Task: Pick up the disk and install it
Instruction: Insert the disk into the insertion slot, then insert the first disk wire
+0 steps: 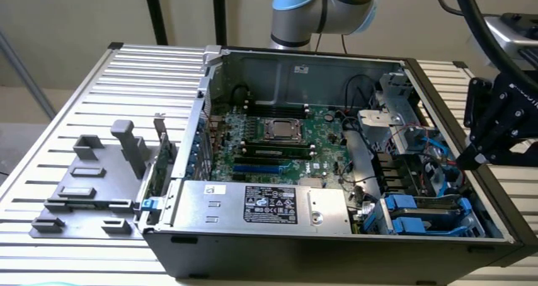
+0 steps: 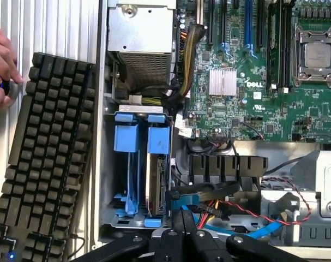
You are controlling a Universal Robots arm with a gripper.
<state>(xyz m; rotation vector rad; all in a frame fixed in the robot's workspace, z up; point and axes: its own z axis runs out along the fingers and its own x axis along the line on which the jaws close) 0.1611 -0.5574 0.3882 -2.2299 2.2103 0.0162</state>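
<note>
My gripper [image 2: 182, 232], jaws pressed together on nothing, hangs near the drive cage [image 2: 107, 180], where the disk [image 2: 156, 180] stands edge-on between blue rails, seemingly slid home.

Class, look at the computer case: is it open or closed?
Open. The computer case has no side panel on; its motherboard, power supply and blue drive carriers lie exposed.

So the arm [image 1: 324, 9] up at 12 o'clock in the exterior view is chunky silver-grey joints with light blue caps. The gripper [image 2: 182, 221] is all matte black, angular links, round screw heads. There's a thick black cable [image 1: 470, 12] around 1 o'clock.
</note>
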